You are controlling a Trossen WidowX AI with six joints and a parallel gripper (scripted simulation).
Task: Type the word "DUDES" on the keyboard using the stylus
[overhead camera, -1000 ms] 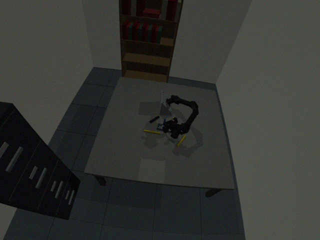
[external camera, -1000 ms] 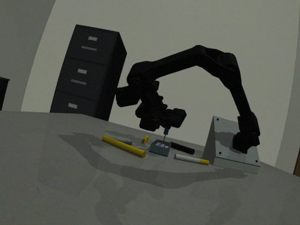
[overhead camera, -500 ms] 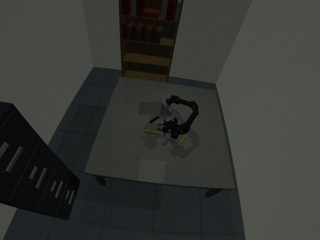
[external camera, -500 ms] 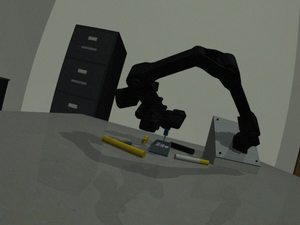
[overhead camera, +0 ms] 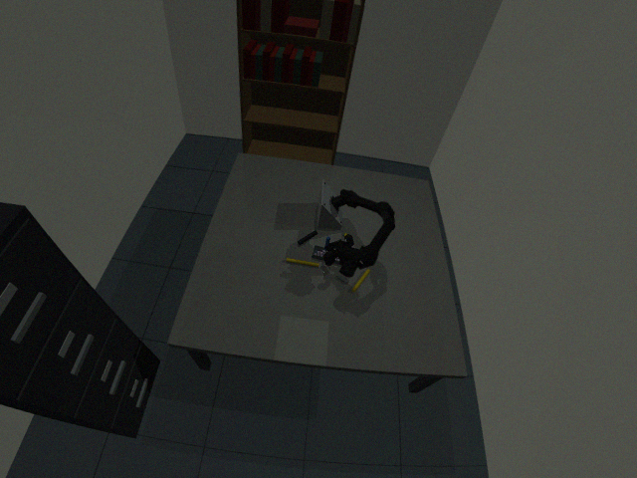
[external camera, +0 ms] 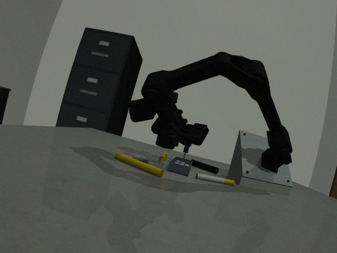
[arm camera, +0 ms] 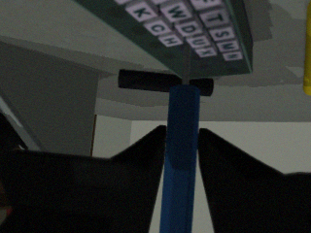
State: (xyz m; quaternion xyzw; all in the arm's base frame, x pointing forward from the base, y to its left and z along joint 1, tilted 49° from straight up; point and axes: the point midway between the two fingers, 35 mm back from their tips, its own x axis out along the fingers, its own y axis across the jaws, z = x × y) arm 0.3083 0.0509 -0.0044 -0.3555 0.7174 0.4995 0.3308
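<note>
Grey stone-like desk (overhead camera: 247, 309) (external camera: 81, 217) first, then the small keyboard (overhead camera: 316, 254) (external camera: 178, 168) (arm camera: 214, 68) on it. My gripper (external camera: 181, 143) (arm camera: 182, 134) is closed around the blue stylus (overhead camera: 326, 240) (external camera: 186, 148) (arm camera: 182, 155), its thin tip near D and U. Letters typed: cannot tell; I'd judge typing underway, the rest unknown.

Robot arms: one (overhead camera: 384, 216) (external camera: 220, 64), mid-counter, back edge side.
Keyboards: one (overhead camera: 318, 251) (external camera: 179, 166) (arm camera: 214, 65).
Bookcases: one (overhead camera: 240, 93) (beyond the counter's back edge).
Styluses: one (overhead camera: 326, 241) (external camera: 186, 148) (arm camera: 181, 146).
</note>
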